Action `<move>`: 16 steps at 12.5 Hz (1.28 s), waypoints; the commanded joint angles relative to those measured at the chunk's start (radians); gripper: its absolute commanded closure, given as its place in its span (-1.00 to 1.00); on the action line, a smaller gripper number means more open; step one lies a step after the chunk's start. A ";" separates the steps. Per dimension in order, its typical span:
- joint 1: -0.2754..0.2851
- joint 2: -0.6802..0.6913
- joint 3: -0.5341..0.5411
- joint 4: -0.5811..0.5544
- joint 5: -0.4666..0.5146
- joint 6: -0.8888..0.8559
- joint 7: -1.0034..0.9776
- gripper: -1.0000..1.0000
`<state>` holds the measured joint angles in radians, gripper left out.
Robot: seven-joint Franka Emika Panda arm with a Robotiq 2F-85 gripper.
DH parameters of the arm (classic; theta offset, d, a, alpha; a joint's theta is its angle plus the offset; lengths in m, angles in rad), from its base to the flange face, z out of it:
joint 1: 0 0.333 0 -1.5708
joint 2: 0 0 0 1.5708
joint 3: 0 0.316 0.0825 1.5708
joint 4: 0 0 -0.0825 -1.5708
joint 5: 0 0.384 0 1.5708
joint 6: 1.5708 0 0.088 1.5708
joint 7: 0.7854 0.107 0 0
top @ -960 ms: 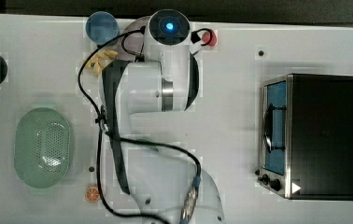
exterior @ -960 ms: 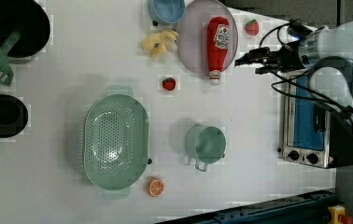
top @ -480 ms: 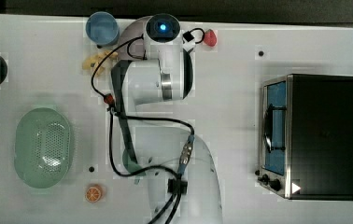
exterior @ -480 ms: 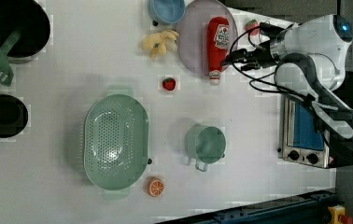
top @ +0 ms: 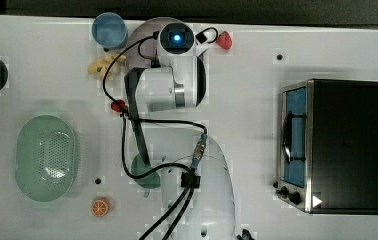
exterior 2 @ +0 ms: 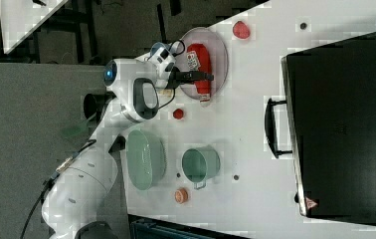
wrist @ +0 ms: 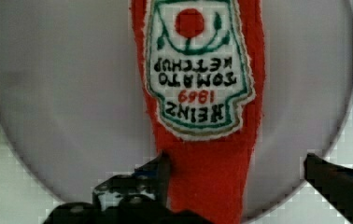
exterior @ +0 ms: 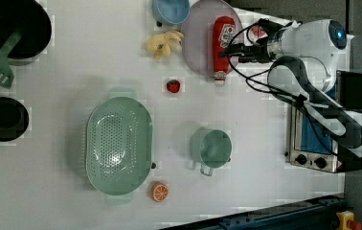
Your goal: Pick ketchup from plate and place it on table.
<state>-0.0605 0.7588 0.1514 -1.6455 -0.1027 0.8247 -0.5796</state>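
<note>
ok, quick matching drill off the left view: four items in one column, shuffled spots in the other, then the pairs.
Items
1. ketchup
2. blue cup
3. orange slice
4. green mug

Spots
A. beside the colander's lower end
B. lying on the plate
C. on the table between the colander and the toaster oven
D. at the top edge, just to the left view's left of the plate

Pairs: 1-B, 2-D, 3-A, 4-C
</note>
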 commanded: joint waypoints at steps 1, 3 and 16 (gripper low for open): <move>0.016 0.018 0.008 0.019 -0.005 0.061 -0.032 -1.00; 0.016 0.033 0.005 0.019 -0.005 0.090 -0.032 -1.00; -0.005 -0.143 0.008 0.072 0.001 -0.081 0.074 -0.16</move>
<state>-0.0442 0.7227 0.1625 -1.6211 -0.1088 0.7559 -0.5659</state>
